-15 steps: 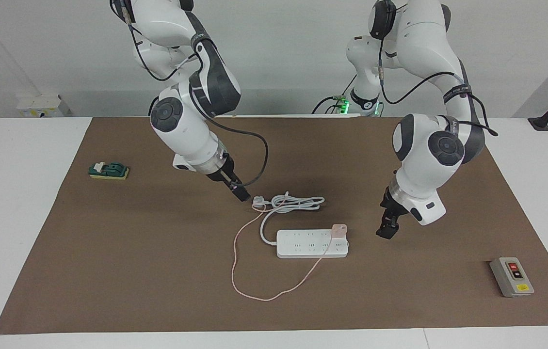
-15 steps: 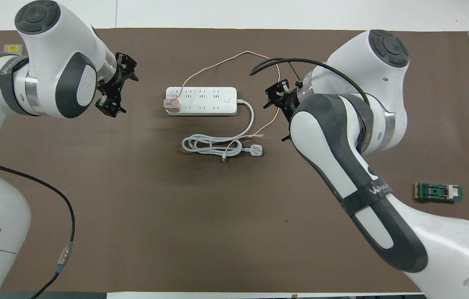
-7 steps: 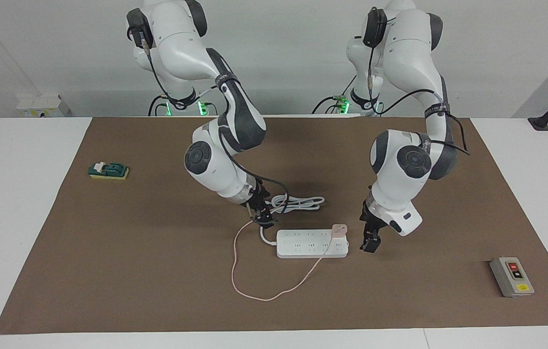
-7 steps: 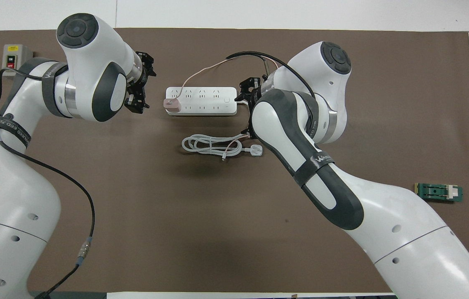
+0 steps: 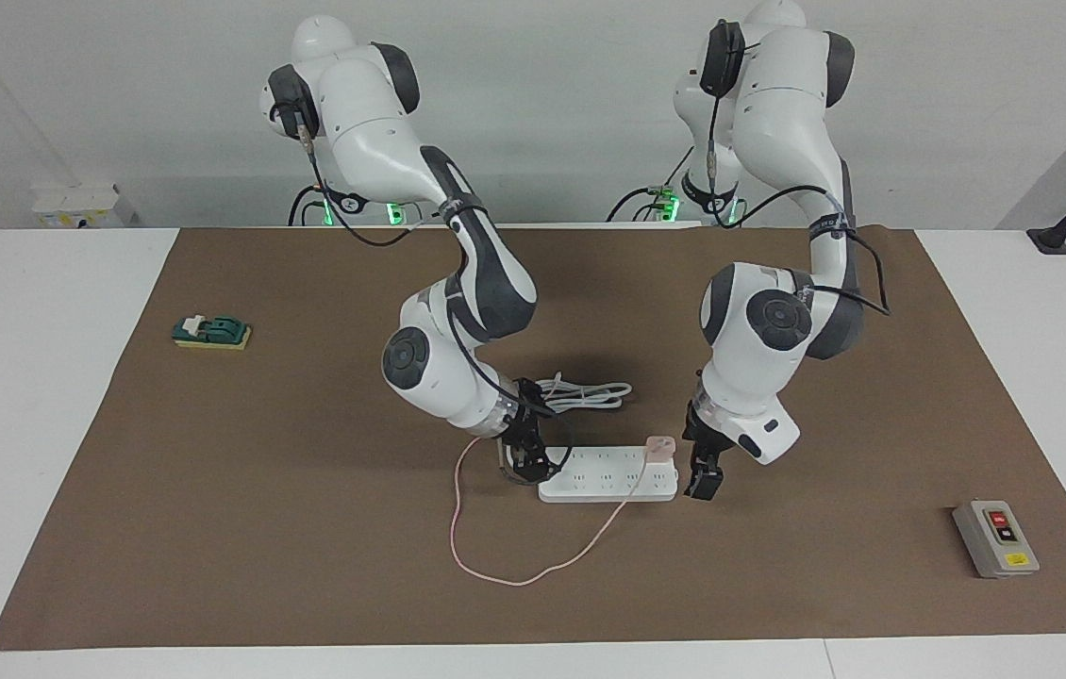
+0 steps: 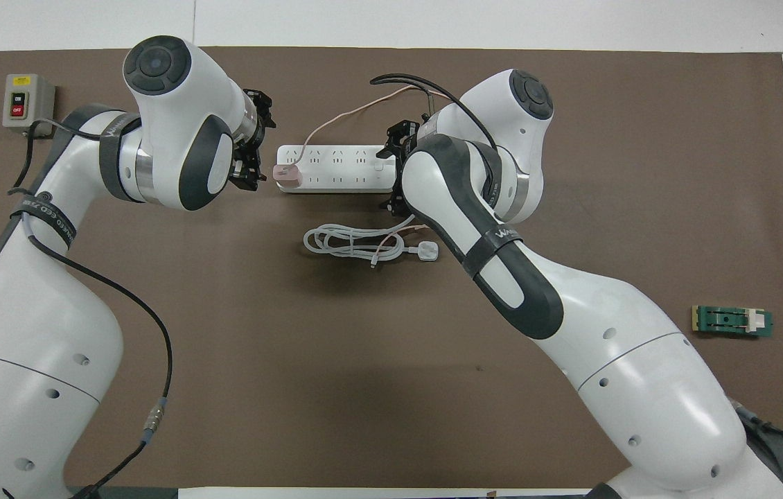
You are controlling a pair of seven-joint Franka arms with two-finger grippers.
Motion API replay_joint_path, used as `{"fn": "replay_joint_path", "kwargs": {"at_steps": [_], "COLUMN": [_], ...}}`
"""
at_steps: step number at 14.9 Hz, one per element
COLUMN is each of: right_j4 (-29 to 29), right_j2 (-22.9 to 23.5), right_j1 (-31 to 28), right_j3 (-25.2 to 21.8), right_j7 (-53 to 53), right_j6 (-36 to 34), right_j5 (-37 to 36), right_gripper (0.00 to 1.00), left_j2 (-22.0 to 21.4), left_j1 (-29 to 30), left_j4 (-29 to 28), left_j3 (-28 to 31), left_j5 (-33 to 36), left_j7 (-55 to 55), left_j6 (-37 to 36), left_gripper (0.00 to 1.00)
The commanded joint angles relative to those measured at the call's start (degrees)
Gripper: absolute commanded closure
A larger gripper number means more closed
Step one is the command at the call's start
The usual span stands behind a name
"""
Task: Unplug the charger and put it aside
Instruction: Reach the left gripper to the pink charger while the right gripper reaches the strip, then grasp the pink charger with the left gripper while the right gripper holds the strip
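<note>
Facing view: charger (image 5: 660,443) upright in strip (image 5: 590,486)

Grey switch box (image 5: 995,538), green block (image 5: 211,331), brown mat (image 5: 307,528)

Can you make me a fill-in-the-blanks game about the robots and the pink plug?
1. The pink charger is plugged into the white ____.
2. The charger sits at the strip's end beside the ____ gripper.
3. The right gripper is at the strip's end where its thick ____ cord comes out.
4. The grey box with a red button lies toward the ____ arm's end of the table.

Missing words: power strip; left; white; left
</note>
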Motion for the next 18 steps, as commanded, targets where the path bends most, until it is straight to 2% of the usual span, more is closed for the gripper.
{"fn": "replay_joint_path", "kwargs": {"at_steps": [1,4,11,14,18], "right_j4": [6.3,9.0,9.1,13.5,14.1], "right_j2": [3.9,6.2,7.7,9.4,9.7], "right_j1": [-0.1,0.0,0.4,0.1,-0.1], "right_j3": [0.1,0.0,0.0,-0.5,-0.3], "right_j7": [1.4,1.4,-0.1,-0.3,-0.5], "right_j6": [-1.7,-1.5,0.5,-1.8,-1.3], "right_j5": [0.9,0.4,0.0,-2.2,-2.9], "right_gripper": [0.01,0.01,0.01,0.01,0.01], "left_j2": [-0.6,-1.3,-2.3,-2.4,-2.7], "left_j1": [-1.0,-1.8,-2.6,-2.7,-3.0], "left_j4": [-1.8,-3.0,-4.6,-5.0,-4.6], "left_j3": [0.9,0.9,0.9,0.9,1.0], "left_j5": [-0.4,-0.4,-0.4,-0.3,-0.2], "left_j7": [-0.8,-0.8,-1.8,-2.0,-1.8], "left_j6": [1.4,1.1,-0.1,-0.8,-2.9], "left_gripper": [0.0,0.0,0.0,0.01,0.28]}}
